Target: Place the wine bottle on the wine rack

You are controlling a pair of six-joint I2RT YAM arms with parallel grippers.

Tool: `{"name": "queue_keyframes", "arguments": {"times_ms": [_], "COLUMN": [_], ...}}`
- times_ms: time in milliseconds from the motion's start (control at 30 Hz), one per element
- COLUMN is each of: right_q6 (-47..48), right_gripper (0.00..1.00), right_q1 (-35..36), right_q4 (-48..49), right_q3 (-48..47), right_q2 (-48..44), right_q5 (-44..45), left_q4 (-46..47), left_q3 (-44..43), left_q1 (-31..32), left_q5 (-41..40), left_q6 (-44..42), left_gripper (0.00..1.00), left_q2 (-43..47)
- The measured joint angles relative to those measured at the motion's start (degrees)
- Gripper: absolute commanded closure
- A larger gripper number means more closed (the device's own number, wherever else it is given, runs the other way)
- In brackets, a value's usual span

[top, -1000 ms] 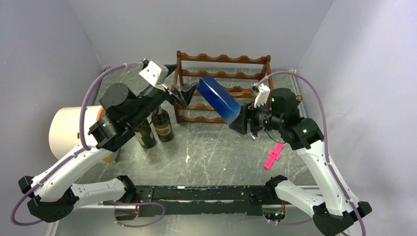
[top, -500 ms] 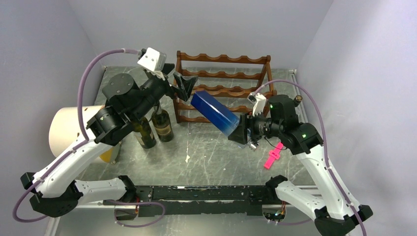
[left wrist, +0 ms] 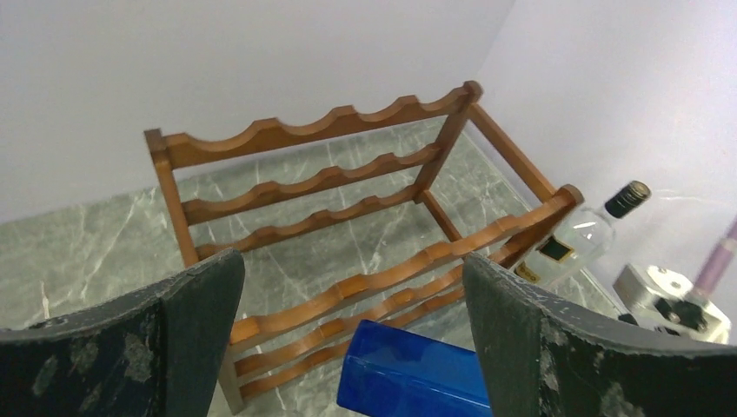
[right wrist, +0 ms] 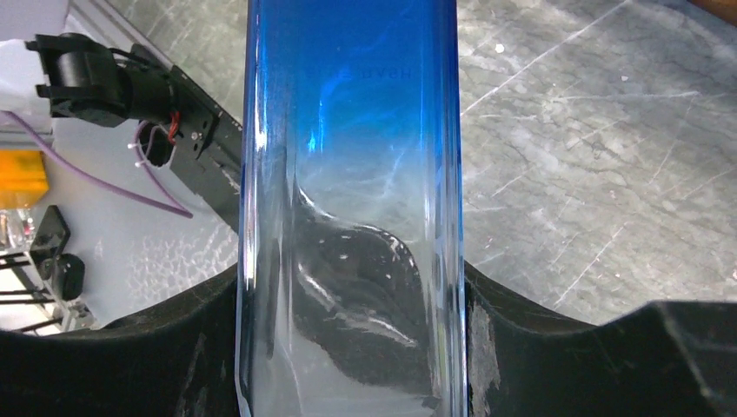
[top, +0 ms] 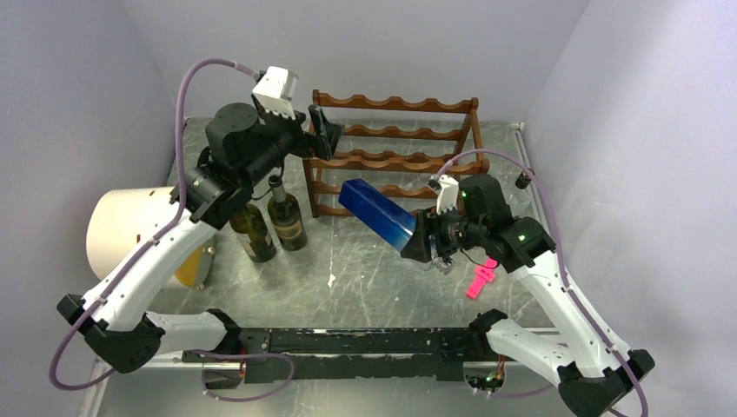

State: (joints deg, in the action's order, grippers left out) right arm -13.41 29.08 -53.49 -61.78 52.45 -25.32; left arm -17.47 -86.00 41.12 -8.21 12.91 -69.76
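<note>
Transfer is under way, by my reading, but not finished. The right gripper is clamped about halfway closed on the pale lower end of the square-sided blue glass wine bottle. It holds the bottle in the air, tilted, with the dark blue end pointing toward 10 o'clock. That end is just in front of the lower rails of the reddish-brown wooden wine rack with scalloped rails, apparently not touching them.

Every cradle that shows on the rack is bare. What is left is to line the bottle up with a pair of scallops, lay it across them and let go.

The left gripper has its jaws spread wide with nothing between them. It hangs beside the rack's top left post, at about 11 o'clock on the table.

The grey marble-patterned tabletop is flat and looks smooth and slightly glossy. Two dark green glass bottles with cream labels stand at 9 o'clock, near a large white cylinder at the table's left edge. A small pink plastic clip lies at 4 o'clock. A clear glass bottle with a black cap stands just to the right of the rack's right end. Plain pale walls close in the table on three sides.
</note>
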Motion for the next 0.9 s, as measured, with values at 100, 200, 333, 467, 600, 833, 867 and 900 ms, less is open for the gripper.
{"name": "queue_keyframes", "arguments": {"times_ms": [100,200,333,467,600,833,867,900], "right_q6": [-1.0,-2.3,-4.1,-5.4,-6.2,-8.4,-8.9,-9.3], "right_gripper": [1.00,1.00,1.00,1.00,1.00,1.00,1.00,1.00], "right_q1": [1.3,3.2,6.4,8.4,9.0,11.1,11.9,12.7], "right_q4": [2.3,4.0,6.0,6.9,6.6,7.7,8.2,8.7], "right_q3": [1.9,3.0,3.2,3.2,3.2,3.3,3.4,3.4], "right_q2": [0.2,0.7,1.7,2.5,2.6,2.9,3.1,3.3], "right_q5": [1.7,4.0,8.3,13.0,15.3,17.2,17.8,18.5], "left_q4": [-0.6,-1.4,-2.6,-4.7,-7.0,-9.0,-9.0,-9.0], "left_q3": [0.0,0.0,-0.1,-1.4,-1.6,-1.6,-1.6,-1.6], "left_q1": [-5.2,-9.6,-14.0,-17.1,-19.4,-21.1,-21.2,-21.2], "left_q5": [4.3,8.5,12.6,15.5,16.7,18.8,19.5,19.9], "left_q6": [3.1,6.1,8.9,10.1,10.7,11.2,11.4,11.4], "left_gripper": [0.09,0.15,0.21,0.26,0.31,0.49,0.51,0.53], "left_q2": [-1.8,-4.0,-7.8,-13.0,-17.4,-20.3,-20.3,-20.3]}}
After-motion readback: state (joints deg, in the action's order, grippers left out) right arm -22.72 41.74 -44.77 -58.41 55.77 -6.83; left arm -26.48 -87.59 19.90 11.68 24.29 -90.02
